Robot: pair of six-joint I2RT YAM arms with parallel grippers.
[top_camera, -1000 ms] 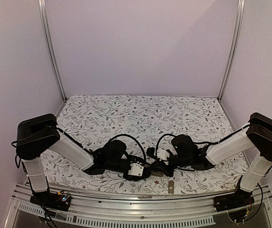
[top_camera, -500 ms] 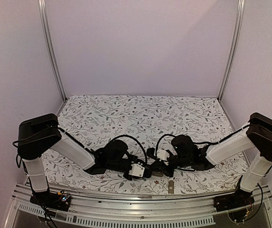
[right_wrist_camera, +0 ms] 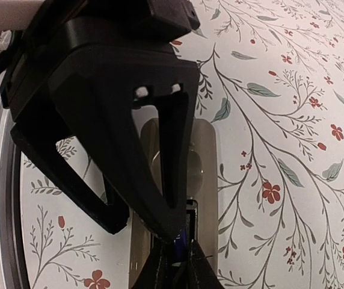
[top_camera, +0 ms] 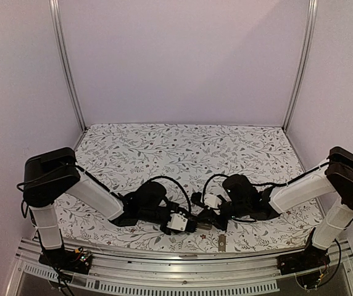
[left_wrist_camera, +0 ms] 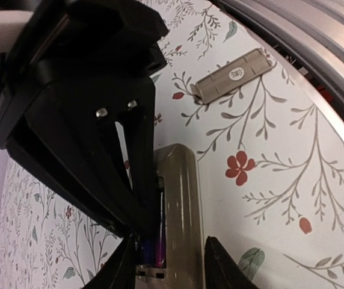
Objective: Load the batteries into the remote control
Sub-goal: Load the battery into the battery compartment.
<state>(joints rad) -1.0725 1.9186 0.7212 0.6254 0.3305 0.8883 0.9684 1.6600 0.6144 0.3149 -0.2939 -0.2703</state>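
Observation:
The remote control point(left_wrist_camera: 181, 205) lies back-up on the floral table near the front edge, showing its grey-beige back and the open bay. My left gripper point(left_wrist_camera: 169, 265) is shut on its sides, one finger against each long edge. A dark, bluish battery point(right_wrist_camera: 187, 238) sits in the bay, and my right gripper point(right_wrist_camera: 181, 260) is shut on it from above. The same battery point(left_wrist_camera: 153, 250) shows purple inside the bay in the left wrist view. In the top view the left gripper point(top_camera: 192, 225) and right gripper point(top_camera: 208, 221) meet over the remote control point(top_camera: 203, 226). No other battery shows.
The flat grey cover piece point(left_wrist_camera: 235, 75) lies loose just beyond the remote, close to the metal front rail point(left_wrist_camera: 316, 66). From above the cover piece point(top_camera: 222, 242) is at the table's front edge. Each gripper's black body fills much of the other wrist view.
The left gripper's jaws have closed in onto the remote's sides. Both arms stay almost where they were, and the right forearm has shifted slightly.

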